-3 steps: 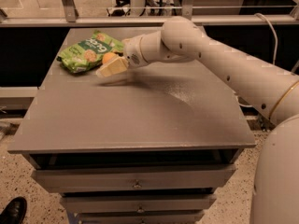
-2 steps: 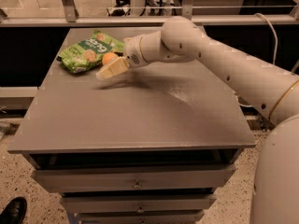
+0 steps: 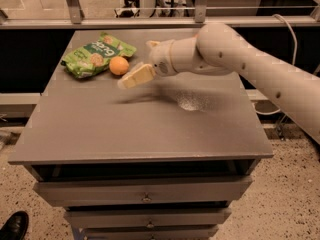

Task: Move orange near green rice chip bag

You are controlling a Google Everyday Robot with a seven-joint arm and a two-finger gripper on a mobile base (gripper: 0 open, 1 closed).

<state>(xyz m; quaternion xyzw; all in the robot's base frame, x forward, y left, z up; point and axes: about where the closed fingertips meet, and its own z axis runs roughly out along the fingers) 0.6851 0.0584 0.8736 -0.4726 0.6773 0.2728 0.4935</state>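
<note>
The gripper [image 3: 135, 77] was found close to the green rice chip bag [image 3: 92, 54], on the side of the bag from which the arm came, and appeared to be held slightly above the tabletop [image 3: 150, 134]. It was open. Nothing was seen to be carried in it.

The orange [image 3: 119, 65] was seen resting on the tabletop between the gripper and the bag, right against the bag's nearest edge. Whether the orange was touched by the gripper tip could not be settled, since the two were so close together.

The placement was therefore judged to be done in substance, as the fruit had been set down beside the bag. All that was judged to be left was for the gripper to be drawn away from the bag without the orange being nudged or rolled off.

Behind the gripper, the pale wrist was stretched away from the bag, nearly level, with the gripper angled down toward the bag. Beyond it, the arm [image 3: 225, 54] was bent at a bulky rounded joint. From there a long link was carried down and away from the bag, out past the tabletop's edge.
</note>
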